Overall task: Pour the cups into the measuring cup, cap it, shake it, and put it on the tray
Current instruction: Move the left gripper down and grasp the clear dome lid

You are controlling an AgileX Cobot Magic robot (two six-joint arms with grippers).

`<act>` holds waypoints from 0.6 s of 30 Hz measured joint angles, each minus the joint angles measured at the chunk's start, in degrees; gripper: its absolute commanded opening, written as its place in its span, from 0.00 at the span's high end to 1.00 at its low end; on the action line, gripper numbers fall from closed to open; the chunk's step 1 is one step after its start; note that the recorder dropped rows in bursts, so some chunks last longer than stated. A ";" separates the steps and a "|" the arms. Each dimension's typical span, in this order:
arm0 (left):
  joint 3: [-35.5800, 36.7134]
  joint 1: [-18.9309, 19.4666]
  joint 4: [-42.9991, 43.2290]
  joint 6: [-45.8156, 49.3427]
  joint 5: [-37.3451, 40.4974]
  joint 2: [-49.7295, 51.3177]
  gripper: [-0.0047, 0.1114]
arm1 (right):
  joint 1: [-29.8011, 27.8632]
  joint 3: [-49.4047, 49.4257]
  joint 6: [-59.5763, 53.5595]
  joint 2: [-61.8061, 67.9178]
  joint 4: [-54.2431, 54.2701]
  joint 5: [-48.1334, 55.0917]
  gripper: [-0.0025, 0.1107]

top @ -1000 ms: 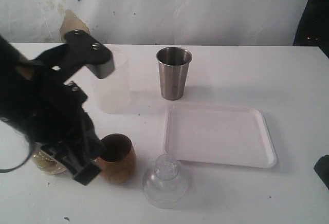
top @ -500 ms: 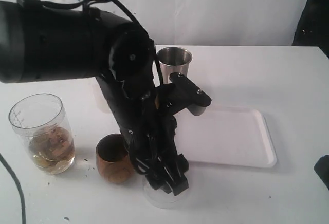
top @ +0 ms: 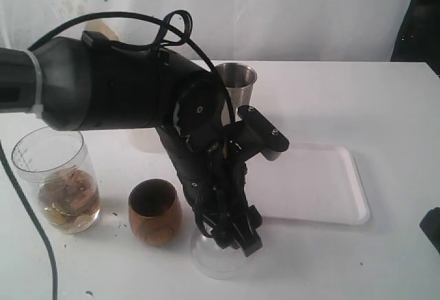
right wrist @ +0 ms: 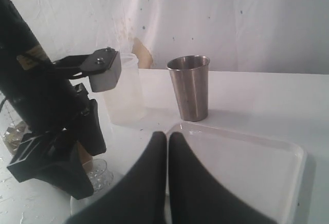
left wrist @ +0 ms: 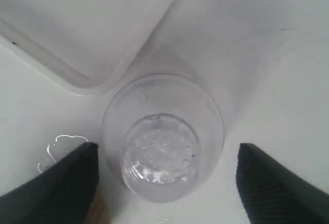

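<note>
Two arms, three views.

Exterior: left arm (top: pixel 130 93) reached across the middle, and the left gripper (top: pixel 232 239) pointed down over a clear domed lid (top: pixel 216 262) on the near table, just off the tray's near-left corner. Measuring cup (top: pixel 55 179) stood upright at far left, uncapped, with brownish contents in the bottom. Wooden cup (top: pixel 155 212) stood upright between the measuring cup and the lid, near both and touching neither. Steel tumbler (top: pixel 237 80) stood upright at the far side, partly hidden behind the arm. Tray (top: pixel 316 183) lay flat right of centre with nothing on it.

Left wrist: claw was wide, with one finger (left wrist: pixel 64 188) on each side of the lid (left wrist: pixel 162 136). The lid sat dome up, with a perforated round cap on top. Gaps showed on both sides, tight on one, so no grip. A tray corner (left wrist: pixel 77 34) lay just beyond the lid.

Right wrist: right gripper (right wrist: pixel 167 137) had its fingers pressed together and held nothing. It was held level, short of the tray (right wrist: pixel 252 167). Steel tumbler (right wrist: pixel 190 88) stood just past the tray's far edge. A frosted cup (right wrist: pixel 128 93) stood left of it, behind the left arm's camera bracket (right wrist: pixel 100 70).
</note>
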 measured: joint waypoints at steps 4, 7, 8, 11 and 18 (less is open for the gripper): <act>0.00 0.00 0.00 -0.11 0.37 1.17 0.35 | 0.00 0.00 0.00 0.00 0.00 0.00 0.97; 0.00 0.00 0.00 -0.11 0.37 1.37 0.41 | 0.00 0.00 0.00 0.00 0.00 0.00 0.97; 0.00 0.00 0.00 -0.11 0.37 1.37 0.46 | 0.00 0.00 0.00 0.00 0.00 0.00 0.97; 0.00 0.00 0.00 -0.11 0.37 1.37 0.66 | 0.00 0.00 0.00 0.00 0.00 0.00 0.97; -0.28 0.00 0.00 -0.11 0.93 1.37 0.96 | 0.00 0.00 0.00 0.00 0.00 0.00 0.97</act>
